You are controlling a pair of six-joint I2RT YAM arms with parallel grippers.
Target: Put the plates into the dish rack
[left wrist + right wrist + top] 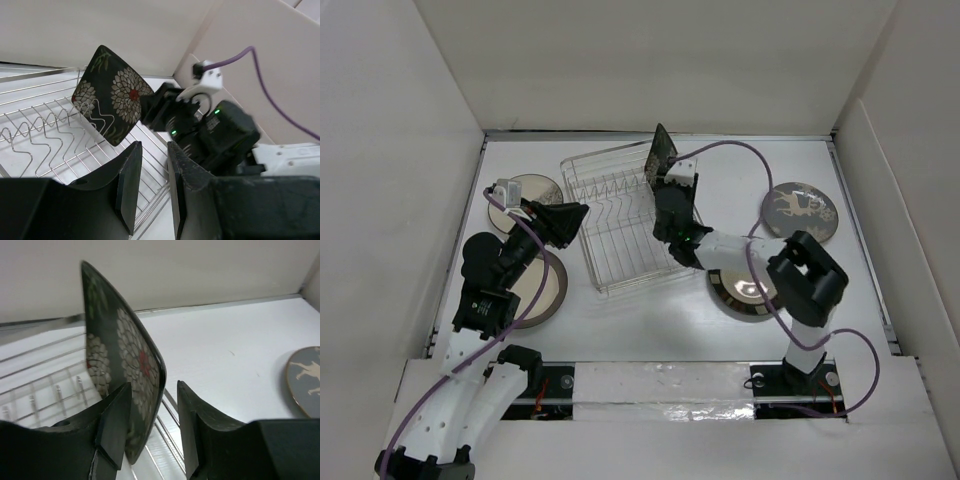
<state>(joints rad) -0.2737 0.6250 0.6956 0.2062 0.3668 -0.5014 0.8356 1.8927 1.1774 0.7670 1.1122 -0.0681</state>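
Note:
The square dark floral plate stands upright on edge at the far right end of the silver wire dish rack. My right gripper is open around its lower edge. In the right wrist view the plate lies against the left finger, with a clear gap to the right finger. My left gripper hovers over the rack's left side, open by a narrow gap with nothing in it. From its wrist view the plate leans among the rack's dividers.
Round plates lie flat on the table: one at the back left, one under my left arm, a grey patterned one at the right and a dark striped one beside my right arm. White walls enclose the table.

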